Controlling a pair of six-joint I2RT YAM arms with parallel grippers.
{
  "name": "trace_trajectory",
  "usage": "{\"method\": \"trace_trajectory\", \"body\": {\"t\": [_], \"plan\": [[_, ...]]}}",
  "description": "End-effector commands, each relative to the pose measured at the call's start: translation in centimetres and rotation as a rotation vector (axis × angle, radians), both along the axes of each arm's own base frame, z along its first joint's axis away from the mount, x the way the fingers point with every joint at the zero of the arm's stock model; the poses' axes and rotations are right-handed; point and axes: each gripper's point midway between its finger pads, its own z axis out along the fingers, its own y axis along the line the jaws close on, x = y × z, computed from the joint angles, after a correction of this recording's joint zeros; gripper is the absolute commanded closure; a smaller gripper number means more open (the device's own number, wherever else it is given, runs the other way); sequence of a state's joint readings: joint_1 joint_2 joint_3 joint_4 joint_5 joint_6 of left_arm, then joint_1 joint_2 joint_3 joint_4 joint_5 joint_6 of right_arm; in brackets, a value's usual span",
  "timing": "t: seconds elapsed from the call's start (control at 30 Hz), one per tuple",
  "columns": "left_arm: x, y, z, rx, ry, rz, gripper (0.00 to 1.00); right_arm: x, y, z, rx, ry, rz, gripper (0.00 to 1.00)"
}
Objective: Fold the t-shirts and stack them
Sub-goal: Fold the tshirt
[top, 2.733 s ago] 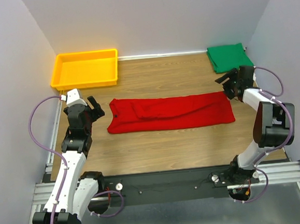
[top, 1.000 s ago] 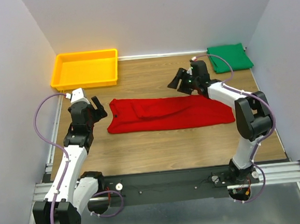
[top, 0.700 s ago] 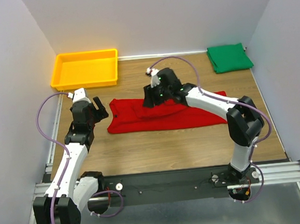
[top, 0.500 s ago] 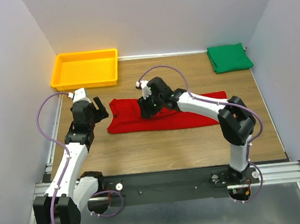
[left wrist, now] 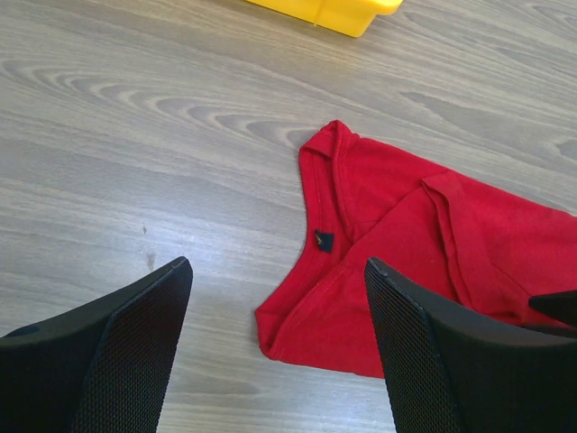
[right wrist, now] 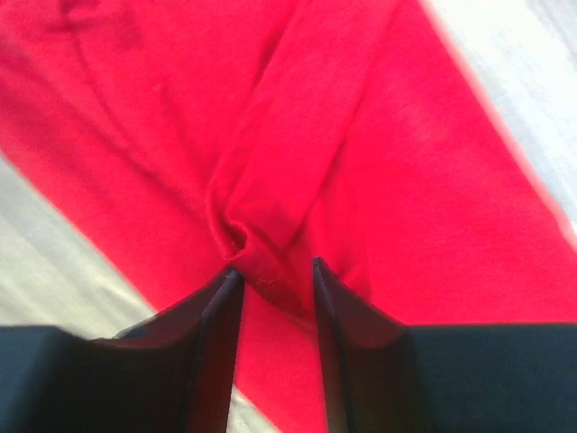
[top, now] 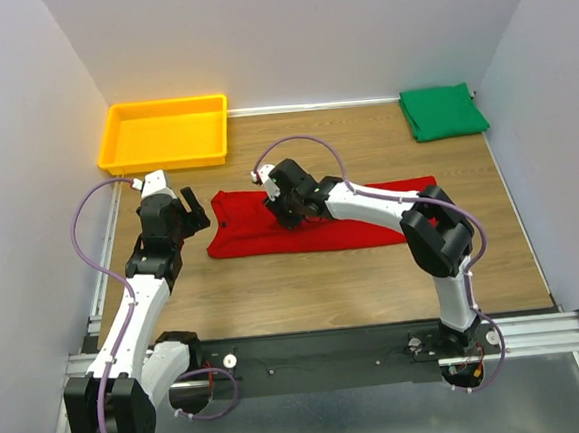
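The red t-shirt [top: 370,225] lies as a long folded strip across the middle of the table. Its collar end, with a small dark tag, shows in the left wrist view [left wrist: 406,244]. My right gripper [top: 282,212] is down on the strip's left part. In the right wrist view [right wrist: 275,271] its jaws are drawn close on a bunched ridge of the red cloth [right wrist: 297,108]. My left gripper [top: 191,209] is open and empty, held just left of the collar end [left wrist: 278,263]. The green t-shirt [top: 443,110] lies folded at the back right corner.
A yellow plastic tray [top: 166,133] stands at the back left; its corner shows in the left wrist view [left wrist: 343,11]. Walls close the table on the left, back and right. Bare wood lies in front of the red strip.
My right arm has swung from the back right, near the green t-shirt, across to the left part of the red strip and come down on it. My left gripper has barely moved.
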State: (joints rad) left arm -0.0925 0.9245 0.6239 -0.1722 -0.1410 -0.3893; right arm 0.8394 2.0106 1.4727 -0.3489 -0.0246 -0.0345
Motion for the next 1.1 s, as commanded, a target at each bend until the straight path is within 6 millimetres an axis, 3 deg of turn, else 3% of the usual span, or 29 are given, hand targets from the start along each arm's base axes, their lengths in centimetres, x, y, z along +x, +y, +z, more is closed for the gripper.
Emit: {"method": "trace_trajectory", "body": {"t": [0.0,0.23,0.43,0.77,1.07], "plan": [[0.2,-0.2,0.0,-0.005,-0.007,-0.018,0.16,1.9,-0.2,0.5,-0.066,-0.090,-0.031,0.67],[0.3,-0.7,-0.6,-0.014,0.013,-0.042,0.16,4.9,0.4,2.5,-0.088,-0.202,-0.065,0.96],[0.4,-1.4,-1.3,-0.027,0.037,-0.078,0.16,6.3,0.2,1.8,-0.141,-0.244,-0.064,0.96],[0.5,-1.9,-2.7,-0.033,0.086,-0.111,0.16,9.4,-0.6,3.0,-0.105,-0.291,-0.139,0.95],[0.5,-2.1,-3.3,-0.036,0.108,-0.121,0.17,10.1,-3.6,-0.7,-0.029,-0.123,-0.314,0.88]]}}
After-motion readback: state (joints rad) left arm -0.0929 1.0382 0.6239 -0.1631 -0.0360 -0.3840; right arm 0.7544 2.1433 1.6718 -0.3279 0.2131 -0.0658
